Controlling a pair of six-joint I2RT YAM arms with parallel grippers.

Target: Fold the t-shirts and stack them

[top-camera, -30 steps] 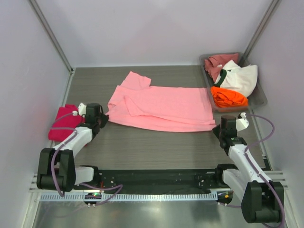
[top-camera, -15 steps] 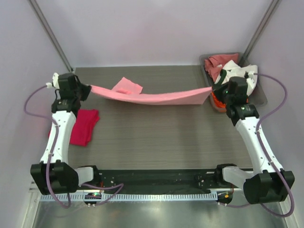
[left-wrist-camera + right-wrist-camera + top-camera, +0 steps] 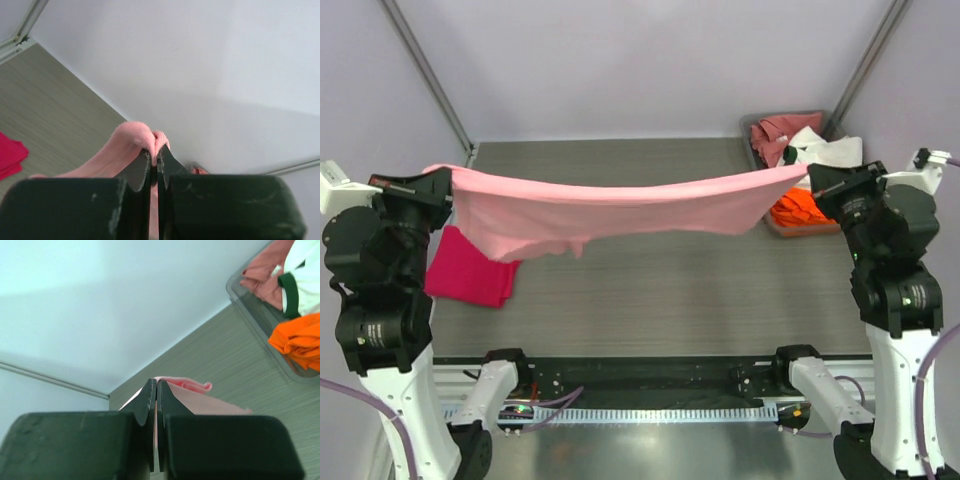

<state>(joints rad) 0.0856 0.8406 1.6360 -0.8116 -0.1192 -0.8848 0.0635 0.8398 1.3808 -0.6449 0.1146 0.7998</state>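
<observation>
2 claws are raised, and I have the light pink t-shirt (image 3: pixel 610 205) stretched between them in the air above the middle of the bench (image 3: pixel 670 285), its lower edge sagging toward the left. My left claw (image 3: pixel 442 186) is clamped together on one end of the cloth over the left edge; my right claw (image 3: pixel 817 178) is clamped on the other end near the right edge. I see the magenta-red t-shirt (image 3: pixel 470 275) folded flat by the left edge. At the far right corner the tray (image 3: pixel 870 210) holds the orange t-shirt (image 3: pixel 805 210), the white t-shirt (image 3: pixel 835 157) and the dusty rose t-shirt (image 3: pixel 775 130)
</observation>
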